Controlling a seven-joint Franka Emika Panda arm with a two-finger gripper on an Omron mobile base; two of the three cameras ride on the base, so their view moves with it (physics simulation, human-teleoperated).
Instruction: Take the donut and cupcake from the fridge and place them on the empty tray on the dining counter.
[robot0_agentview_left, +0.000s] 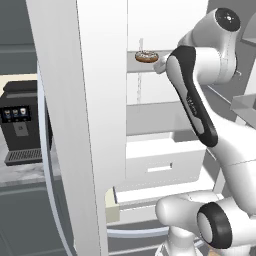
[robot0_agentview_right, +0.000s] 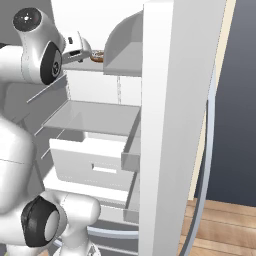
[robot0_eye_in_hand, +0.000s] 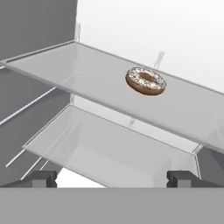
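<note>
In the left base view, the donut (robot0_agentview_left: 146, 56) is lying flat on an upper shelf (robot0_agentview_left: 150, 67) of the open fridge (robot0_agentview_left: 165, 30), and the arm is reaching in from the right of the donut, its wrist sitting just beside the ring; the fingers themselves are hidden there. In the right base view, the donut (robot0_agentview_right: 98, 56) is showing as a brown sliver on the same shelf (robot0_agentview_right: 80, 64), just beyond the hand, partly covered by a door bin (robot0_agentview_right: 125, 50). In the hand view, the gripper (robot0_eye_in_hand: 112, 179) is standing with its tips wide apart and holding nothing, well short of the donut (robot0_eye_in_hand: 146, 81), which is resting near the back wall on the shelf (robot0_eye_in_hand: 87, 83), hole facing up. Being a ring, it is offering no long axis and pointing no particular way; any approach angle around it is serving equally. Judged from its look, it is light, soft and easily crushed, with a glazed, speckled top that is likely to smear or slip. The soundest hold is appearing to be across the outer rim at the plain sides, below the glaze, with gentle closing. The cupcake cannot be made out here.
</note>
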